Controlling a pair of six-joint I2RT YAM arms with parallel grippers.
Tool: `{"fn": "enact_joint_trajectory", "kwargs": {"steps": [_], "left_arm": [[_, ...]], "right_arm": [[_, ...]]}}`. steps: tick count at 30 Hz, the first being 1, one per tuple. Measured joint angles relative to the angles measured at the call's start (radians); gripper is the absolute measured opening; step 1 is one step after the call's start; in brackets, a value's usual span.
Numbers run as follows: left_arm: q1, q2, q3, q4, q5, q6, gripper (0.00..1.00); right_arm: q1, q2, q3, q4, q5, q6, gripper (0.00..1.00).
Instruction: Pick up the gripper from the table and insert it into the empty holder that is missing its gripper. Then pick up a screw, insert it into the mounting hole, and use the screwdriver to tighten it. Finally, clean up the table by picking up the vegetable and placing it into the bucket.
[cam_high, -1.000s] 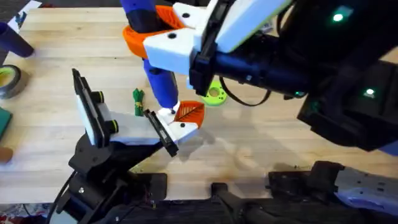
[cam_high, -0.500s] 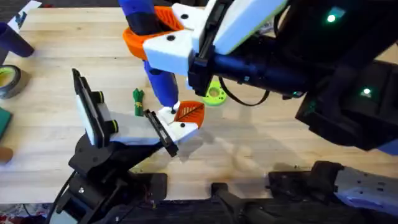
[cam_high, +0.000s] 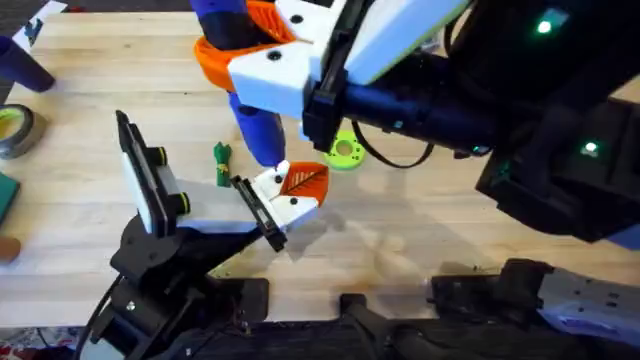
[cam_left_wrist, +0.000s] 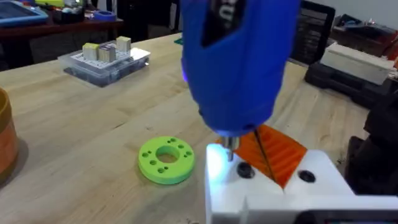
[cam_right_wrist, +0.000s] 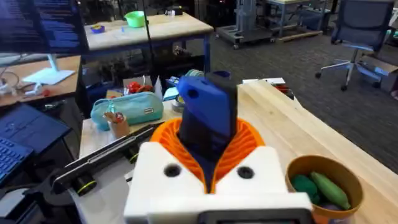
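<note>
Blue screwdriver (cam_high: 258, 135) stands close to upright over the middle of the table (cam_high: 420, 230), long axis vertical, bit pointing down. Tip meets the top face of the white gripper part (cam_high: 290, 205) beside its orange ribbed pad (cam_high: 305, 180); left wrist view shows the bit (cam_left_wrist: 229, 149) at a lit spot on the white face, next to two dark holes (cam_left_wrist: 245, 170). Cannot tell whether a screw sits under the bit.

Right gripper (cam_right_wrist: 208, 155) pinches the screwdriver body between its white fingers with orange pads, handle rising between them. Left gripper (cam_high: 180, 205) lies low toward the near edge, with the white part mounted on it as its finger; jaw state cannot be told.

Green ring (cam_high: 346, 152) lies flat just beyond the white part, toward the far edge. Small green piece (cam_high: 221, 160) lies on the table left of the screwdriver tip. Bucket (cam_right_wrist: 324, 183) holds green vegetables (cam_right_wrist: 314, 186) in the right wrist view. Tape roll (cam_high: 14, 130) sits at the left edge.
</note>
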Motion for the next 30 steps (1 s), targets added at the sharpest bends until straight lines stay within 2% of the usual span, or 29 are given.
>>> {"fn": "enact_joint_trajectory", "kwargs": {"steps": [30], "left_arm": [[0.000, 0.000, 0.000, 0.000, 0.000, 0.000, 0.016]], "right_arm": [[0.000, -0.035, 0.000, -0.013, 0.000, 0.028, 0.024]]}}
